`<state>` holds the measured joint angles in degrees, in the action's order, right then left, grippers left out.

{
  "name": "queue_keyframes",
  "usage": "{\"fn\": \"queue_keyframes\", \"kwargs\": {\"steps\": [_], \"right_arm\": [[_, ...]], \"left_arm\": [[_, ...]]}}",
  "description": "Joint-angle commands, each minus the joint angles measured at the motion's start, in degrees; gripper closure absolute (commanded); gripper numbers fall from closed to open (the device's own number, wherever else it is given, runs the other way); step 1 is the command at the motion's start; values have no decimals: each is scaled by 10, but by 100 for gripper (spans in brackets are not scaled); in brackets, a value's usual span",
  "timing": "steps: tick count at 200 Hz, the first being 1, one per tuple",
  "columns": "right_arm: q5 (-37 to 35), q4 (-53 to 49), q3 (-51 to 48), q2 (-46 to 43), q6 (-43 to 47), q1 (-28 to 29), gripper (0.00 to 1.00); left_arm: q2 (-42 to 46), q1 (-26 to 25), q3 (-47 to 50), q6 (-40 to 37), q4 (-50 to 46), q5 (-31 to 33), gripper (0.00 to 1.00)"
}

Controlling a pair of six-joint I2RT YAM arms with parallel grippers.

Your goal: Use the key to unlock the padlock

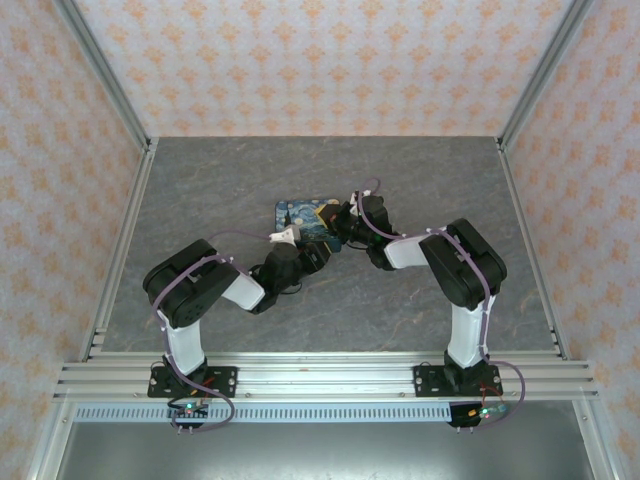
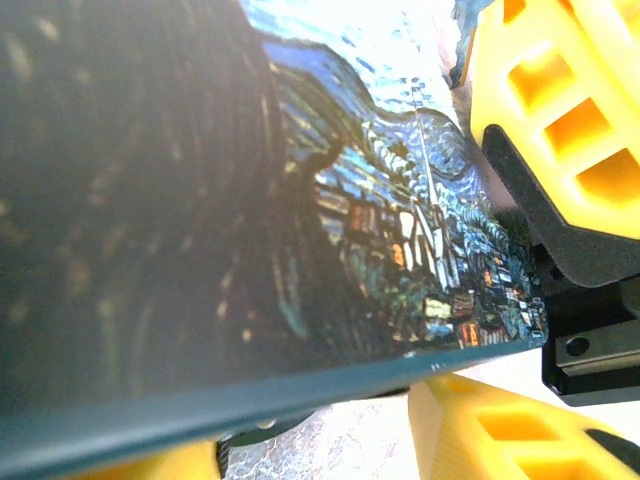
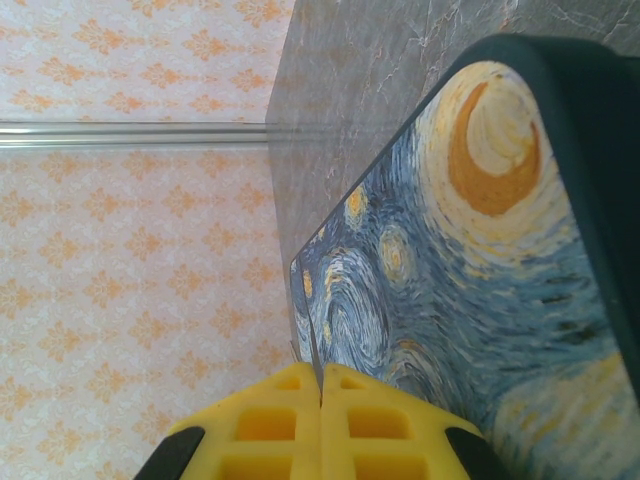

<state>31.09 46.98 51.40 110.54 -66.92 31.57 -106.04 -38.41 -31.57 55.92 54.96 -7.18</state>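
Note:
A flat case lies mid-table with its swirling blue-and-yellow face up, and both grippers meet at it. In the left wrist view its painted face (image 2: 380, 200) and dark teal edge run across the frame. My left gripper (image 2: 320, 450) has its yellow fingers (image 2: 490, 430) well apart with that edge between them. My right gripper (image 3: 320, 385) has its pads pressed together, with no key to be seen. From above, the right gripper (image 1: 332, 218) is at the case's right end and the left gripper (image 1: 318, 250) at its near edge.
The grey stone-patterned table (image 1: 250, 180) is boxed in by patterned walls with aluminium posts (image 1: 100, 70). A rail (image 1: 320, 375) crosses the near edge at the arm bases. One yellow finger of the left gripper crowds the top right of the left wrist view.

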Motion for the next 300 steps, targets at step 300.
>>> {"fn": "queue_keyframes", "kwargs": {"steps": [300], "right_arm": [[-1, 11, 8, 22, -10, 6, 100]], "left_arm": [[-13, -19, 5, 103, -57, 86, 77]]}}
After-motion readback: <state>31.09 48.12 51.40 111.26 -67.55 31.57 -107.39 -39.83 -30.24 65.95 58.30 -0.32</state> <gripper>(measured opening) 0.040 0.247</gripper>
